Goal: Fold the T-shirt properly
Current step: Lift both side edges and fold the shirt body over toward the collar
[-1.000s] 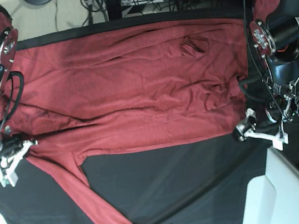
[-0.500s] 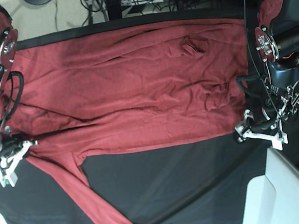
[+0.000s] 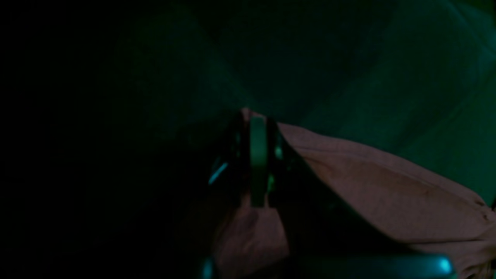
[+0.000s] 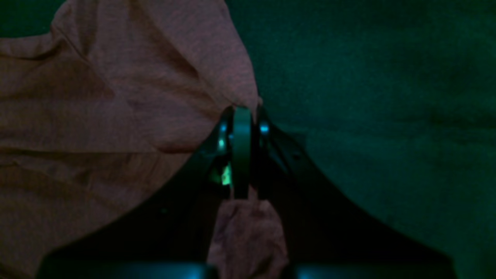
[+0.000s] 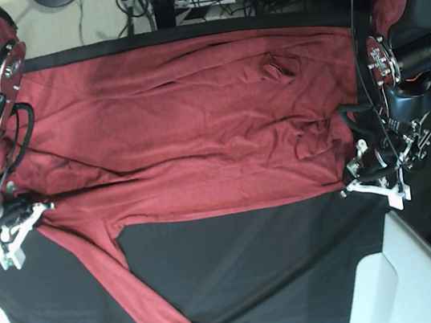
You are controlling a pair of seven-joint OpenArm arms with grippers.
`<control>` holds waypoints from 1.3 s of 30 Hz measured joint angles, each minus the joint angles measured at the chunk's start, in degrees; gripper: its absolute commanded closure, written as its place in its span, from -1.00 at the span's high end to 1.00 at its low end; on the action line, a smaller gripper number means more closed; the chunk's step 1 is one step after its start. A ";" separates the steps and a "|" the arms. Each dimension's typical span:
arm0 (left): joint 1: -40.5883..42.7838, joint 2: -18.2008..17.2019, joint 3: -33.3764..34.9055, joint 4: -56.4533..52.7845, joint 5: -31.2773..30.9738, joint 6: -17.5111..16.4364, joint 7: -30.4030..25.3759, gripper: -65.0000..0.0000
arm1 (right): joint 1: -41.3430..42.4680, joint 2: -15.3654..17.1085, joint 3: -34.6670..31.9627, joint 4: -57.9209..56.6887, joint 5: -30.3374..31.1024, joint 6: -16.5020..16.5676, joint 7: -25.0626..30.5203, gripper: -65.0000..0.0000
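A: Wrist views first, since they sit closest. The left tool (image 3: 257,162) has its jaws pressed together on a bunched edge of the T-shirt (image 3: 379,190), and the right tool (image 4: 242,155) is likewise pinched shut on cloth, with a fold poking out behind it.

B: And from the base view?

A: Take the T-shirt (image 5: 186,125) as the landmark. It lies spread on the black-covered tabletop (image 5: 256,269), long axis running side to side between the two arms. The right tool (image 5: 16,228) grips its near corner at one end, the left tool (image 5: 364,176) its near corner at the other. One sleeve (image 5: 139,303) trails from the right tool's end toward the camera; beyond the near hem the body stretches flat to the tabletop's far edge.

B: So the next move?

A: Likely a fold across the long axis: both held corners carried away from the camera, over the body, toward the far edge. Neither arm is nearer; each owns its end.
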 measured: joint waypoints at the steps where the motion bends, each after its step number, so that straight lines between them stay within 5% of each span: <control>1: -0.09 0.00 0.00 0.15 0.00 0.02 0.17 -1.00 | -0.02 0.00 0.00 0.00 0.00 0.00 0.00 -0.98; 14: -0.33 -0.33 0.04 18.53 0.52 0.39 13.81 -1.00 | 2.32 0.00 -0.02 0.04 0.09 0.00 0.17 -0.98; 25: -0.24 -0.81 -7.72 19.19 0.87 0.44 13.88 -1.00 | 3.15 -0.02 -0.04 -0.09 0.15 0.02 4.44 -0.98; 39: 0.92 -0.24 -8.17 22.27 0.76 0.39 13.88 -1.00 | 3.08 0.13 -0.04 -2.86 -0.09 0.02 8.68 -0.98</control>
